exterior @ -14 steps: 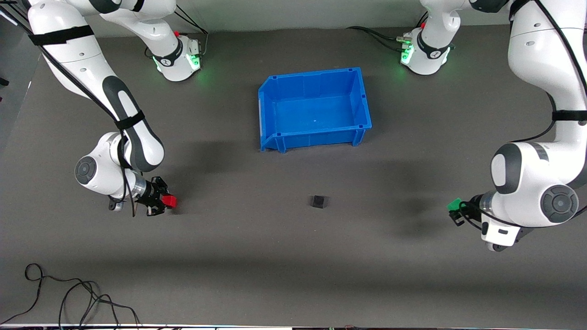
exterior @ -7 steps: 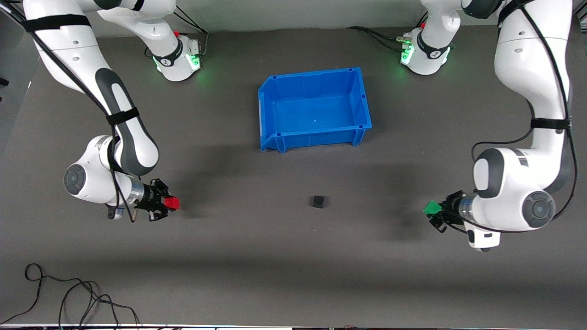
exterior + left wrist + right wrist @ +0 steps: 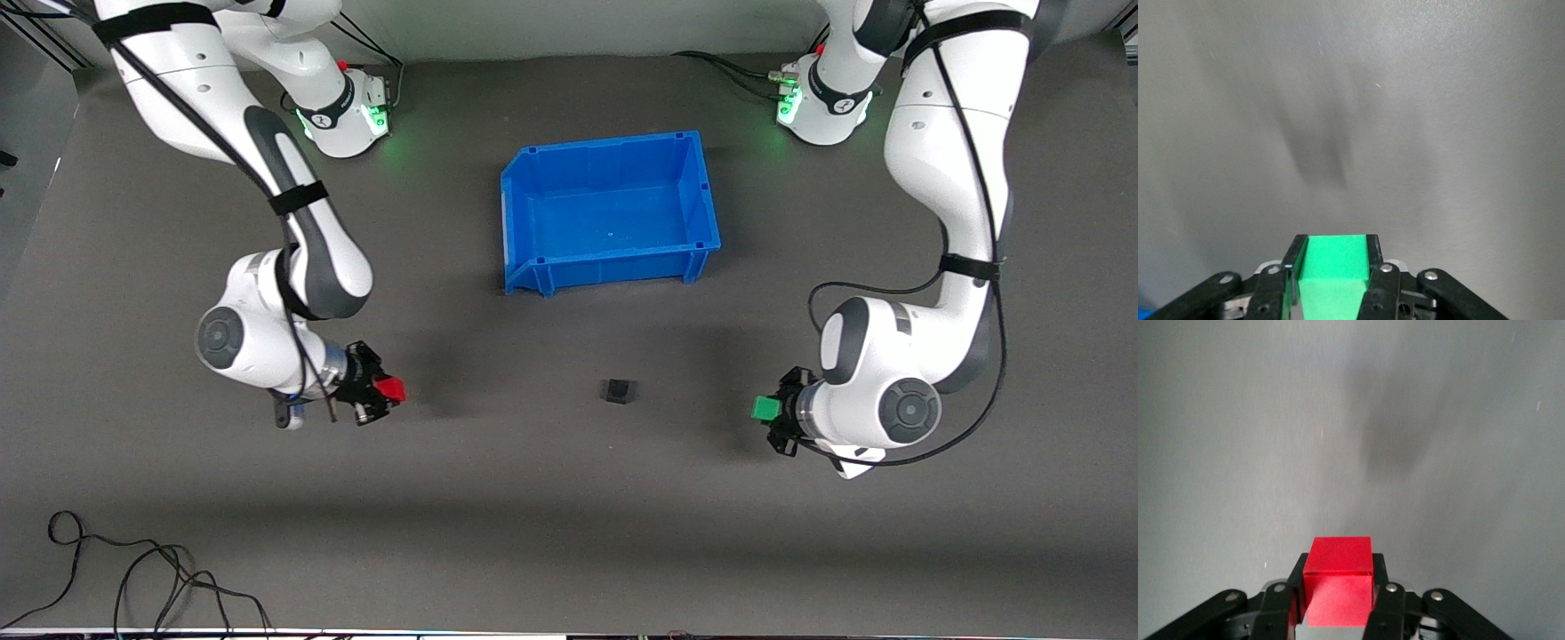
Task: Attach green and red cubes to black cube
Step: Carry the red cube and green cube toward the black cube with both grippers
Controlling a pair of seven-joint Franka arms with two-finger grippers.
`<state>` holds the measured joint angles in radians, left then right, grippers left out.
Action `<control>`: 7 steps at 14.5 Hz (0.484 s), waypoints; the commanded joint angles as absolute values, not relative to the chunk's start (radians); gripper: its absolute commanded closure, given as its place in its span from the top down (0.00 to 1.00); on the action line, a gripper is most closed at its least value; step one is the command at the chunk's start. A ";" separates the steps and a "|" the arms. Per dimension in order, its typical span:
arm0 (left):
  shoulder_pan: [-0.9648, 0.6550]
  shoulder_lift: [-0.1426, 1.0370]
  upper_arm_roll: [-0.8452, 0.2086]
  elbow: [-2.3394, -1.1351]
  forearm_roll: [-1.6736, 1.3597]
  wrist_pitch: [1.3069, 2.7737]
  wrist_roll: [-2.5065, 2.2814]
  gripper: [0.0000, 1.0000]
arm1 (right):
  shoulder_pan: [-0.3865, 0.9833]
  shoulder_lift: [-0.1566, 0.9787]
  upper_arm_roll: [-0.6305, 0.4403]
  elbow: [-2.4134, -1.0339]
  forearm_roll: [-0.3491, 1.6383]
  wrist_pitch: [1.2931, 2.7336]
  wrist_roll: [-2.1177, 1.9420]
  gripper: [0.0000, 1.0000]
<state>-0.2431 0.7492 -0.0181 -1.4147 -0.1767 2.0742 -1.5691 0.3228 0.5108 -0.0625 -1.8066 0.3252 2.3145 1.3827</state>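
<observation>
The black cube [image 3: 618,391] sits on the grey mat, nearer to the front camera than the blue bin. My left gripper [image 3: 772,410] is shut on the green cube [image 3: 765,408] and holds it above the mat toward the left arm's end, level with the black cube. In the left wrist view the green cube [image 3: 1335,267] sits between the fingers of the left gripper [image 3: 1335,257]. My right gripper [image 3: 384,391] is shut on the red cube [image 3: 389,389] above the mat toward the right arm's end. The red cube [image 3: 1338,577] shows clamped in the right gripper [image 3: 1338,577] in the right wrist view.
An empty blue bin [image 3: 613,258] stands at the table's middle, between the arm bases. A black cable [image 3: 133,578] lies at the front edge toward the right arm's end.
Both grippers have moved inward toward the black cube with their cubes held. The black cube has not moved.
</observation>
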 commanded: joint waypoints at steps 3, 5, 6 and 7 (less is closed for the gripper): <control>-0.296 0.767 -0.017 -1.423 -0.216 2.253 -1.867 0.00 | 0.465 0.597 -0.075 -1.695 0.318 2.325 1.629 0.31; -0.330 0.769 -0.023 -1.430 -0.244 2.266 -1.896 0.00 | 0.520 0.644 -0.075 -1.642 0.318 2.345 1.728 0.31; -0.348 0.773 -0.021 -1.433 -0.271 2.269 -1.904 0.00 | 0.549 0.669 -0.077 -1.614 0.318 2.348 1.777 0.31; -0.363 0.775 -0.021 -1.439 -0.300 2.290 -1.907 0.00 | 0.576 0.693 -0.078 -1.588 0.314 2.349 1.823 0.31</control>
<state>-0.3218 0.7750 -0.0345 -1.4204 -0.2507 2.2532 -1.8709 0.5271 0.6181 -0.0622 -1.6808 0.3251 2.3463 1.7242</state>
